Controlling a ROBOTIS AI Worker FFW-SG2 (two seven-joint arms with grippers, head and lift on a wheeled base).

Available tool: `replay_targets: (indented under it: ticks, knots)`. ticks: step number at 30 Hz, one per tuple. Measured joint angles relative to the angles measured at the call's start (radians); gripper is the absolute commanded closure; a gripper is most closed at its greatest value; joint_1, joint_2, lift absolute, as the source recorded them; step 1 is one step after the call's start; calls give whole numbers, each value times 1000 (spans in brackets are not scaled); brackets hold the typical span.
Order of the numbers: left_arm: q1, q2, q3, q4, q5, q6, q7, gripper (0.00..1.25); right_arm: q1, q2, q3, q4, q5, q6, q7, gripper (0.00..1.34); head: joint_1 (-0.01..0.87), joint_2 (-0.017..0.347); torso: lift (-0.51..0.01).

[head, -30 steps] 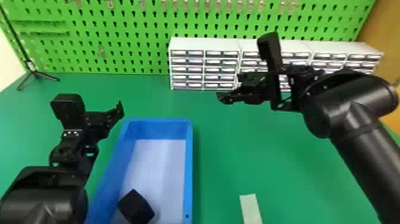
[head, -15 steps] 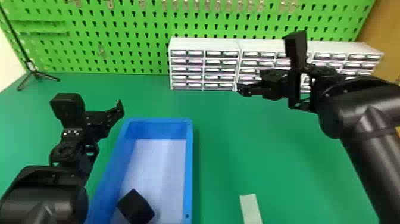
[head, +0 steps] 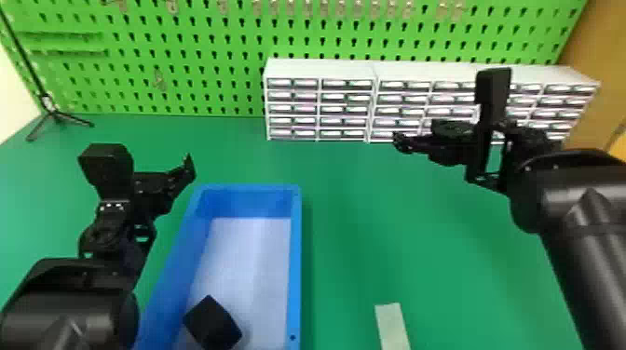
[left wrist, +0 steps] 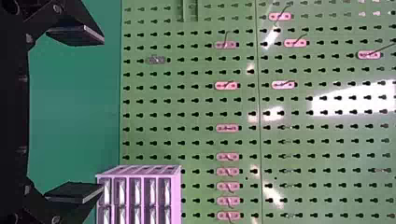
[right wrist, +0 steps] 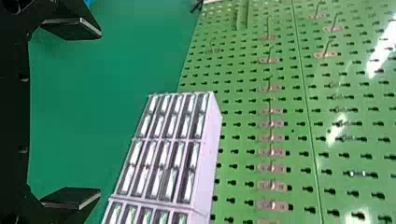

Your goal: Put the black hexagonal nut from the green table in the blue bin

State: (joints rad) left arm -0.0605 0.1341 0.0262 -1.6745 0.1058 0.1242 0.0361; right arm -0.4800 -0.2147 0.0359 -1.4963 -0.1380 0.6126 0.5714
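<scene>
I judge the job done: the black hexagonal nut (head: pixel 213 322) lies inside the long blue plastic bin (head: pixel 295 260), on its pale floor towards the robot's end; whether it touches the left wall, I can't tell. The main risk I see is my own meddling: another grab could drag the nut up against a wall or drop it outside. Next, the black left gripper (left wrist: pixel 102 114) is just beside the bin's far left corner in the head view, so a low inward swing could catch the rim and shove the bin, nut and all. The black right gripper (right wrist: pixel 100 113), raised to the right of the bin and beyond it, looks close to the white multi-drawer cabinets (head: pixel 321 104) behind the bin; I can't judge the gap, but a careless forward push could bump them.

Both pairs of jaws stand wide apart, nothing between them, and I see neither touching anything. On the smooth green table (head: pixel 419 232), a flat pale strip (head: pixel 392 326) lies to the right of the bin, towards the robot, where a low right arm might nudge it. I'd keep both arms high and bring them back slowly.
</scene>
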Motion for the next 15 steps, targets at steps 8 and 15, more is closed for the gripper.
replay_targets:
  ticks: [8, 15]
  knots:
    - [3, -2, -2, -1, 2, 0, 5, 170, 28, 29, -38, 17, 1, -58, -120, 114, 683, 28, -96]
    - [6, -3, 0, -2, 3, 0, 7, 170, 68, 56, -48, 17, -9, -119, -252, 114, 683, 28, -96]
